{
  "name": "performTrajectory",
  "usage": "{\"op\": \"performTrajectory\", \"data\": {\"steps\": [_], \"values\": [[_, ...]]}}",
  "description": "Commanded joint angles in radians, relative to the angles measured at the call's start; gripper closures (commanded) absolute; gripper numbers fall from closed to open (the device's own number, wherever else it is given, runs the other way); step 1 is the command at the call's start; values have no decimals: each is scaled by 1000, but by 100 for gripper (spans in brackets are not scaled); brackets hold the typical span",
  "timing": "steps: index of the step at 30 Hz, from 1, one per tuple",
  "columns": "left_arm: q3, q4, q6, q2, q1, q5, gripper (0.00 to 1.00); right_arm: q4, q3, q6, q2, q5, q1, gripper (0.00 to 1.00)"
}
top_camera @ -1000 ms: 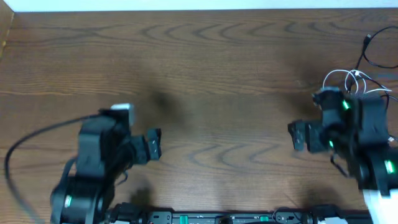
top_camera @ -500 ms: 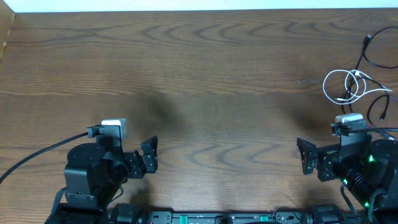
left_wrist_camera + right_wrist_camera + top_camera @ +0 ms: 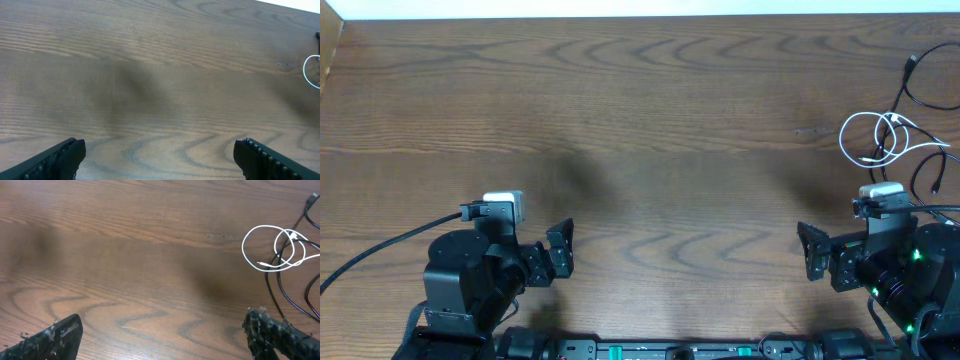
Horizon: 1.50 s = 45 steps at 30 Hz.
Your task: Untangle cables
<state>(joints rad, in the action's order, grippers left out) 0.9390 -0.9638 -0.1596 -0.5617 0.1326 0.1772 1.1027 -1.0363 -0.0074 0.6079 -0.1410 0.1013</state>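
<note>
The cables lie tangled at the table's far right: a white cable [image 3: 873,138] in loose loops, with thin black cables [image 3: 908,88] running through and past it. In the right wrist view the white cable [image 3: 270,249] and a black cable [image 3: 281,291] sit up and to the right of my right gripper [image 3: 162,339], apart from it. Only one arc of the white cable [image 3: 310,73] shows in the left wrist view. My left gripper [image 3: 563,250] is open over bare wood near the front left. My right gripper [image 3: 809,252] is open at the front right, holding nothing.
The wooden table [image 3: 660,120] spreads between the two arms. A thick black robot cable [image 3: 380,245] trails off the left arm toward the left edge. The table's right edge lies close beyond the cables.
Both arms have drawn back toward the front edge. The right arm has moved off the cables, uncovering the white loops. Nothing has moved in the last half second.
</note>
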Motion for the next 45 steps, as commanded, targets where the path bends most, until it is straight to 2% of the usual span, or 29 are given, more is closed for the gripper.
{"op": "performTrajectory", "data": {"steps": [1,7,13,19,35,45], "values": [[-8,0,6,2,-3,-6,0,-1,10,13,-1,2,2,1],[-8,0,6,2,-3,-6,0,-78,10,6,0,39,2,1],[-8,0,6,2,-3,-6,1,-190,14,-69,-6,38,3,1],[-8,0,6,2,-3,-6,0,-348,72,-78,-58,37,3,1],[-8,0,6,2,-3,-6,0,-944,672,-37,-468,18,4,1],[-8,0,6,2,-3,-6,0,-1215,914,-8,-603,15,2,1]]}}
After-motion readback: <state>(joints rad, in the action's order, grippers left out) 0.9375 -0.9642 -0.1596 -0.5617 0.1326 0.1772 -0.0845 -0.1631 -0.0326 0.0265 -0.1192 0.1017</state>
